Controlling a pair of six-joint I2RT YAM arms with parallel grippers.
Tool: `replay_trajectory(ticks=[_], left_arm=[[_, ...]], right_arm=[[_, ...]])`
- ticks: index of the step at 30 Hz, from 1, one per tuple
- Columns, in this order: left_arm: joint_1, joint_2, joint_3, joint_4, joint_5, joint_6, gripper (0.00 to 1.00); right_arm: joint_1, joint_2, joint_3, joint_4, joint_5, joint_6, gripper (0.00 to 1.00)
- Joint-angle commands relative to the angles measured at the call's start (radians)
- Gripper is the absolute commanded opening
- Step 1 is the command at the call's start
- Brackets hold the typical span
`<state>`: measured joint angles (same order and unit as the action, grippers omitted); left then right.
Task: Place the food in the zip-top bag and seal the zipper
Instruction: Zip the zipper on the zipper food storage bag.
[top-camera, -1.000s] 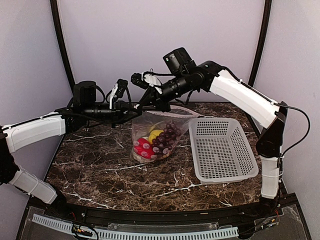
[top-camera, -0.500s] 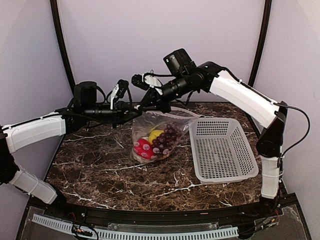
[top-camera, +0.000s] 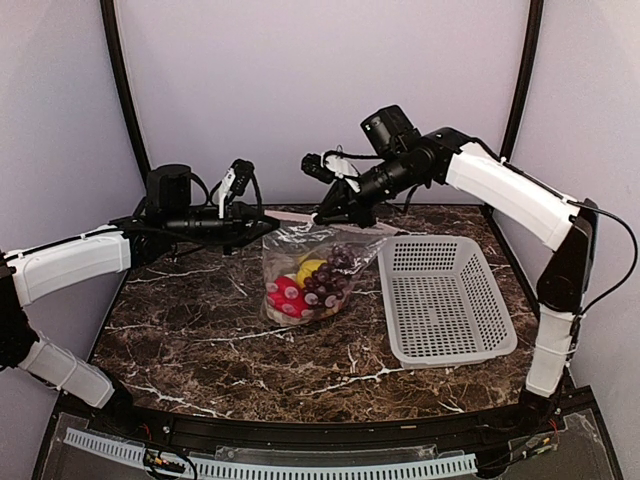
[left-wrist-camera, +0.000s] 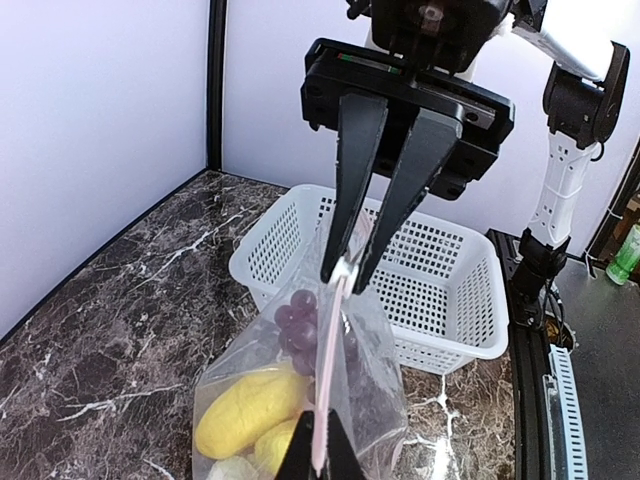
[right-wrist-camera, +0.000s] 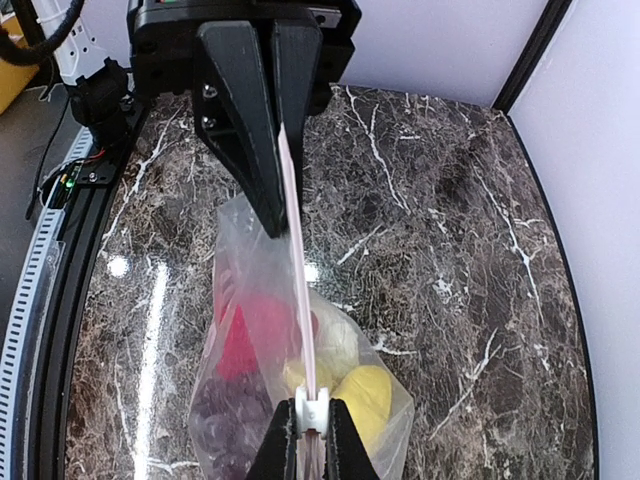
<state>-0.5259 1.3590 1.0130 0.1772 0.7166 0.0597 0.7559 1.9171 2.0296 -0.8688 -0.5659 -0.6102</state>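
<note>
The zip-top bag (top-camera: 300, 285) hangs between my grippers, its bottom on the marble table. Inside it I see the red pepper (top-camera: 285, 297), a yellow piece (top-camera: 310, 268) and the grape bunch (top-camera: 332, 272). The white cauliflower (right-wrist-camera: 340, 340) shows in the right wrist view; the pumpkin is hidden. My left gripper (top-camera: 265, 218) is shut on the left end of the pink zipper (left-wrist-camera: 330, 370). My right gripper (top-camera: 323, 215) is shut on the zipper's white slider (right-wrist-camera: 312, 412), partway along the taut strip (right-wrist-camera: 297, 260).
A white perforated basket (top-camera: 445, 300) stands empty just right of the bag, also seen in the left wrist view (left-wrist-camera: 440, 270). Dark marble table (top-camera: 200, 330) with walls behind and at both sides.
My right gripper has moved to the right along the zipper, away from the left gripper, so more strip is stretched between them. The left gripper and bag have stayed in place.
</note>
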Motion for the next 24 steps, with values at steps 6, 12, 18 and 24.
replay_trajectory(ticks=[6, 12, 18, 24], left_arm=[[0.032, -0.050, -0.005, -0.005, -0.033, -0.003, 0.01], [0.037, -0.043, -0.001, -0.004, -0.039, -0.002, 0.01], [0.045, -0.046, -0.005, -0.003, -0.041, 0.003, 0.01], [0.049, -0.046, -0.010, 0.002, -0.037, 0.000, 0.01]], right_arm=[[-0.147, -0.145, -0.171, -0.066, 0.043, -0.029, 0.00], [-0.223, -0.214, -0.272, -0.059, 0.044, -0.037, 0.00], [-0.267, -0.248, -0.356, -0.056, 0.055, -0.051, 0.00], [-0.302, -0.273, -0.396, -0.057, 0.056, -0.047, 0.00]])
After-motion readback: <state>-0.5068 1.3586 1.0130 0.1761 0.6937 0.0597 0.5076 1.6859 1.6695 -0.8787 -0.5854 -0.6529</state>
